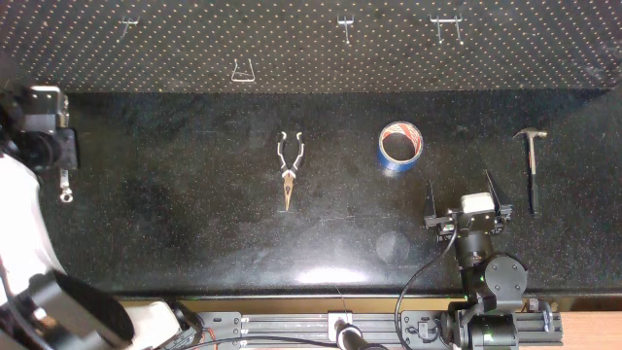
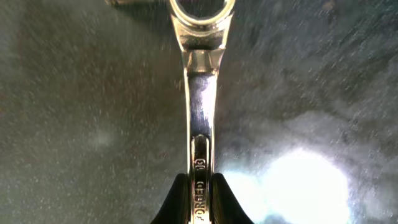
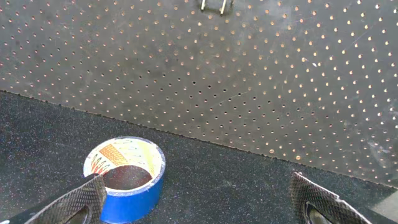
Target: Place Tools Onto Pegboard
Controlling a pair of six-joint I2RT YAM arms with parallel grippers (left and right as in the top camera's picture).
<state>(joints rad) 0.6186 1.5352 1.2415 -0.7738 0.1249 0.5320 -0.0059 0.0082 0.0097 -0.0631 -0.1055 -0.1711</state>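
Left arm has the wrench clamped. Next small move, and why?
Probably carry the wrench toward the leftmost hook on the pegboard. The left gripper is shut on the wrench's shank, the ring end is free, and it is over the black worktop, short of the pegboard. That hook is bare. The right gripper sits open by the tape, out of the way.

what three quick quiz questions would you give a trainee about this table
1. True or false: the left tool is shut on the wrench.
2. Which thing lies between the pliers and the hammer? A tape, B screwdriver, C ruler.
3. Fill in: the right tool is ___ (open or shut).
Key: 1 true; 2 A; 3 open.
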